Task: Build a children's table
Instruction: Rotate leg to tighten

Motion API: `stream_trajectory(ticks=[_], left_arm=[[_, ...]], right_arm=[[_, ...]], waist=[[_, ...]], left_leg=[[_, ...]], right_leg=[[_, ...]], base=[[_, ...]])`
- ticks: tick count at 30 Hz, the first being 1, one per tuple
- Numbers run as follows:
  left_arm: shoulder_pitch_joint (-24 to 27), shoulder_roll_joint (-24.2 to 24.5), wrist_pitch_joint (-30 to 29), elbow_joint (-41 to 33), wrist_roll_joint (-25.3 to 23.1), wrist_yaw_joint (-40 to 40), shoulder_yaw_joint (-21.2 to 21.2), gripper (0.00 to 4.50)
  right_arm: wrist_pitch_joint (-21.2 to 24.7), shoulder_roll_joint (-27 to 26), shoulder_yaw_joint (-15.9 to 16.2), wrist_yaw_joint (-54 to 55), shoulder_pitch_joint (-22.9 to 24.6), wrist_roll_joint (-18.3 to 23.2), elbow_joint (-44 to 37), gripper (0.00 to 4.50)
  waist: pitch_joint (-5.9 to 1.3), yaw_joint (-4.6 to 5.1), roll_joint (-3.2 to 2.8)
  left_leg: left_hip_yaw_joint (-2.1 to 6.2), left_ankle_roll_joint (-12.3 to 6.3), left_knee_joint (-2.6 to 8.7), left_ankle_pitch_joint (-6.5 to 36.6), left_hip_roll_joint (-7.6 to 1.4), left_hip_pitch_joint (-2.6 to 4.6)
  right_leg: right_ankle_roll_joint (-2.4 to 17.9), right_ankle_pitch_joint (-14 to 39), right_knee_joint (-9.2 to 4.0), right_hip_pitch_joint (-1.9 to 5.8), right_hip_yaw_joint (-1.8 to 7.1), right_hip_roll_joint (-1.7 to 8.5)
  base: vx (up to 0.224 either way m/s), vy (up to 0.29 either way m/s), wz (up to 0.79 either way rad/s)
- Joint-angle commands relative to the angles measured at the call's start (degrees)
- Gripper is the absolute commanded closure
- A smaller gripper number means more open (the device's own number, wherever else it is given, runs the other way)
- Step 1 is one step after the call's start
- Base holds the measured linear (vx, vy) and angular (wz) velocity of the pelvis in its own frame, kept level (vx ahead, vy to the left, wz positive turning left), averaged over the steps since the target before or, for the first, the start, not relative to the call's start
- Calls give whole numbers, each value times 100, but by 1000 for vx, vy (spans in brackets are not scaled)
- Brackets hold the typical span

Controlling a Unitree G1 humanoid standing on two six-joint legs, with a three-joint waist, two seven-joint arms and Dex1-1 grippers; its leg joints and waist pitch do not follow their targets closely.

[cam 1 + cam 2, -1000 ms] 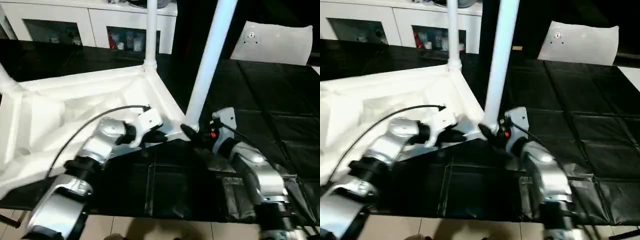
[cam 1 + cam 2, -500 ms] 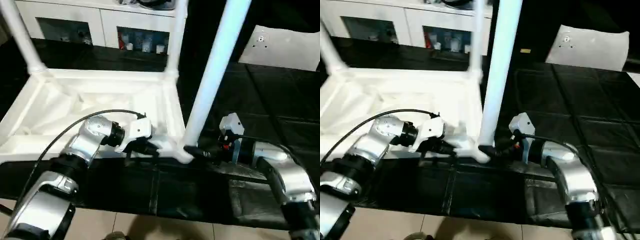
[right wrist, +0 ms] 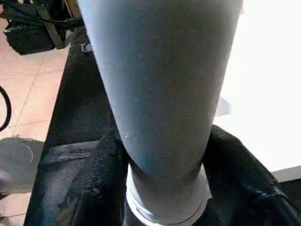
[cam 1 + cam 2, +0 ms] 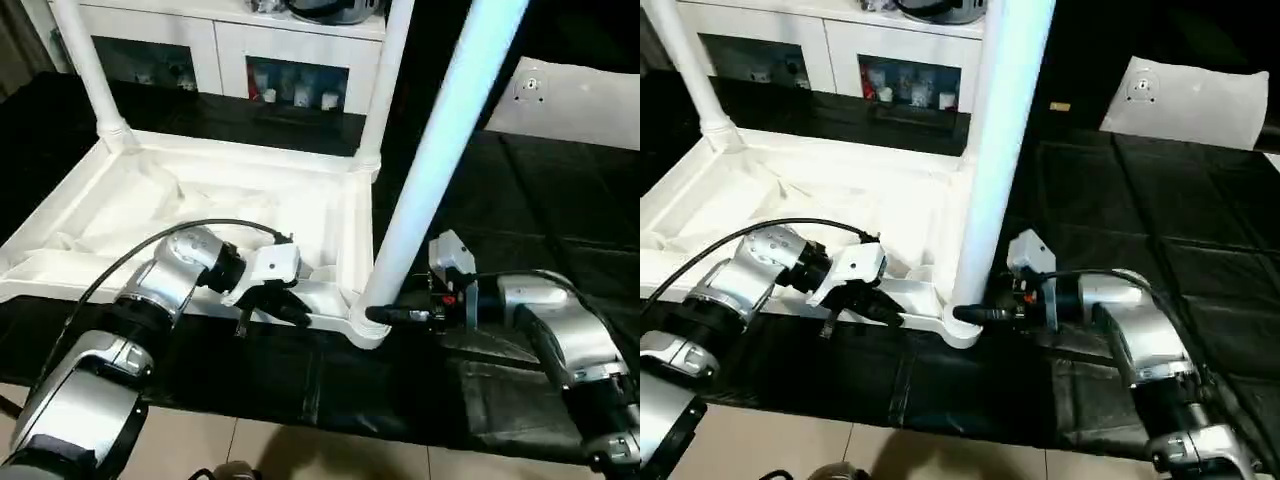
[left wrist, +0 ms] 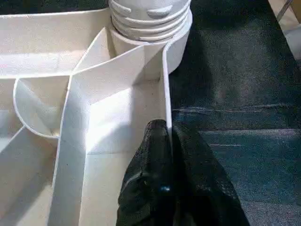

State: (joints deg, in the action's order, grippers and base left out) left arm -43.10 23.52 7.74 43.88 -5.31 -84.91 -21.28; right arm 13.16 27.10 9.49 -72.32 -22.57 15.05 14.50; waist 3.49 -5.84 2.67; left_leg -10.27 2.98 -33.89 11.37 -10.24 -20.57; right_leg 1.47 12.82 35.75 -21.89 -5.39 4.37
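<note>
The children's table lies upside down on the black mat, its white ribbed tabletop (image 4: 225,160) facing up. Two slim legs (image 4: 95,70) (image 4: 388,80) stand in its far corner sockets. A thick white leg (image 4: 440,150) rises from the near right corner socket. My left gripper (image 4: 293,308) is shut on the tabletop's thin near rim, and its black fingers (image 5: 162,155) pinch that wall a little short of the socket. My right gripper (image 4: 385,315) sits at the base of the near leg (image 3: 160,84), with a finger (image 3: 89,188) pressed on each side.
A white cabinet with glass doors (image 4: 250,60) runs along the back. A flat white sheet with a small hole (image 4: 570,95) lies at the far right on the black mat (image 4: 560,200). Tiled floor (image 4: 300,450) begins at the mat's near edge.
The camera has shifted, so the whole scene sits differently. My right gripper's fingers have drawn in around the near leg's base. My left gripper keeps its hold on the rim.
</note>
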Motion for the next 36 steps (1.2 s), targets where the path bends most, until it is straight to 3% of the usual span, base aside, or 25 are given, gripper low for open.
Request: stream_trajectory(ticks=[1,10,14,16,17,19,20,21,22,23,24,26,27,29,30,32,34,36], left_arm=[[-100,-50,134,50,-138,-235,-256,450],[-107,-70,126,167,-191,-65,-228,450],[-149,-331,-404,222,-214,848,18,450],[-162,-652,-1033,85,-146,1521,226,450],[-164,-736,-1185,45,-130,1665,268,450],[-210,-1028,-1508,25,-74,2184,418,450],[-211,-1034,-1515,25,-73,2193,421,450],[-287,-1337,-1805,51,-45,2790,567,450],[-319,-1456,-1920,64,-36,3032,629,450],[-374,-1673,-2105,85,-25,3417,720,450],[-374,-1673,-2105,85,-25,3417,720,450],[-484,-2016,-2297,173,-89,4123,869,450],[-492,-2063,-2341,165,-110,4217,890,450],[-519,-2164,-2408,161,-124,4417,947,450],[-541,-2239,-2460,152,-145,4565,976,450],[-551,-2332,-2534,117,-191,4736,994,450],[-493,-2311,-2578,60,-243,4700,953,450],[-434,-2218,-2487,22,-252,4557,909,450]], right_arm=[[-75,33,83,-170,-84,-40,65,251],[-9,-32,188,-156,91,35,-69,256],[472,-483,86,757,266,9,-208,256],[738,-1048,59,1792,329,-222,-192,256],[866,-1198,52,2050,325,-262,-174,256],[1077,-1669,20,2703,286,-325,-144,257],[1081,-1678,19,2715,285,-326,-144,257],[1225,-2126,4,3330,204,-450,-66,257],[1252,-2284,12,3559,164,-527,-21,257],[1315,-2621,-43,4057,49,-614,122,257],[1315,-2621,-43,4057,49,-614,122,257],[1409,-3185,-242,4970,-224,-739,450,257],[1421,-3256,-265,5079,-258,-757,480,257],[1402,-3404,-331,5342,-350,-791,580,257],[1396,-3553,-442,5560,-429,-767,666,257],[1321,-3731,-541,5780,-515,-817,730,257],[1139,-3763,-633,5892,-495,-916,660,201],[1056,-3662,-668,5785,-440,-890,573,187]], waist=[[-358,14,5],[-318,12,-31],[-271,16,-41],[-174,65,-49],[-159,80,-50],[-101,160,-29],[-96,179,-44],[-109,213,-48],[-109,272,-59],[-116,305,-62],[-129,361,-68],[-153,402,-104],[-147,424,-99],[-143,399,-114],[-138,421,-93],[-144,401,-107],[-160,404,-126],[-176,407,-115]], left_leg=[[101,-438,365,409,-400,53],[105,-439,381,521,-407,58],[116,-298,425,810,-416,89],[145,-3,485,1498,-398,140],[153,76,491,1667,-391,164],[236,199,514,2140,-361,209],[248,227,509,2220,-359,226],[272,250,526,2266,-351,233],[308,301,570,2299,-359,179],[324,315,584,2335,-367,182],[337,306,608,2340,-365,161],[307,249,607,2221,-360,197],[301,232,615,2165,-366,169],[258,142,613,1955,-364,169],[228,98,606,1935,-353,176],[225,29,610,1774,-341,143],[208,16,629,1683,-362,134],[202,-30,623,1670,-355,122]], right_leg=[[1480,76,-359,295,392,551],[1492,118,-385,281,395,546],[1438,574,-451,253,399,556],[1160,1965,-600,208,398,583],[1053,2385,-639,180,394,585],[564,3635,-802,149,346,621],[484,3793,-824,137,337,626],[369,3906,-873,152,310,637],[347,3779,-854,181,282,621],[354,3689,-855,186,272,621],[395,3442,-841,204,271,606],[602,2885,-833,159,315,603],[643,2745,-820,166,329,597],[753,2317,-802,139,374,585],[850,2193,-780,116,394,579],[850,2110,-765,157,389,586],[902,1717,-730,158,402,576],[924,1525,-710,180,406,584]], base=[[0,0,0],[0,0,0],[0,0,0],[-27,-2,0],[-54,-5,-1],[-57,7,-5],[-56,14,-7],[-54,30,-9],[0,0,0],[0,0,0],[-35,58,-15],[-31,58,-8],[-21,51,-3],[0,0,0],[0,0,0],[0,0,0],[0,0,0],[0,0,0]])
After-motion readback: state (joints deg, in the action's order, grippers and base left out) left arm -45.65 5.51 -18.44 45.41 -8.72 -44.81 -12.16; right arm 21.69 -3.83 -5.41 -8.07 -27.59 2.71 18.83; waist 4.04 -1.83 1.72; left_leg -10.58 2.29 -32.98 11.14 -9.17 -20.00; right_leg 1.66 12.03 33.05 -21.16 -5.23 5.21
